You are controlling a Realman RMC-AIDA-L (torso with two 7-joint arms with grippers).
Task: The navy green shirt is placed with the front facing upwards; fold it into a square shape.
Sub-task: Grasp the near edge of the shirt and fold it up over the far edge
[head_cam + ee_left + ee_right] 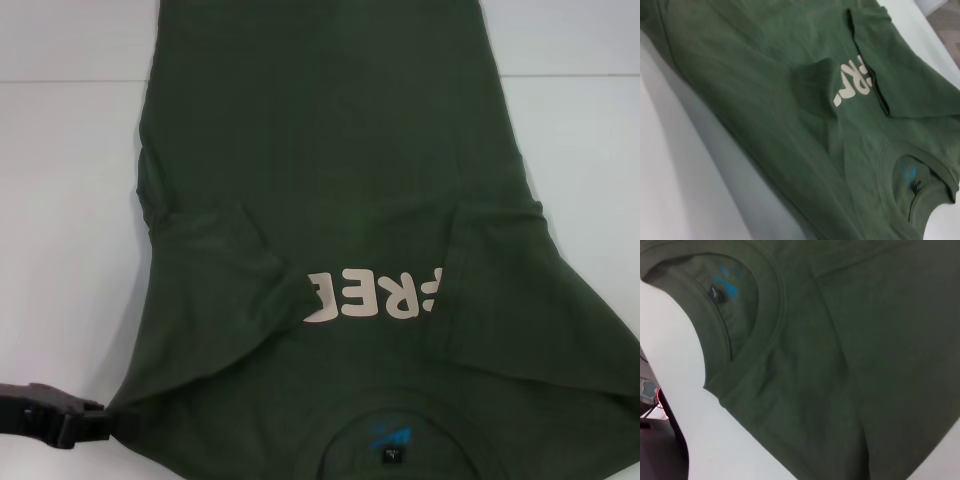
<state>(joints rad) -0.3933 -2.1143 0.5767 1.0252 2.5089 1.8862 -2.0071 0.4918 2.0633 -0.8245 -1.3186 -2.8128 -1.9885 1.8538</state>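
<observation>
The left gripper (100, 425), black and blocky, pinches the soft olive shoulder edge of the navy green shirt (330, 170). The matte cotton lies front-up on the white table (60, 200), sleeves folded inward over cream lettering (375, 297), ribbed round collar (395, 400) nearest the robot.

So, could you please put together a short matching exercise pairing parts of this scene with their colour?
Things:
1. navy green shirt
2. lettering on the chest
3. mark inside the collar
4. table

Colours:
A. blue
B. white
C. dark olive green
D. cream

Pairs: 1-C, 2-D, 3-A, 4-B

The left gripper sits at the shirt's near left corner; the right gripper is out of view.
</observation>
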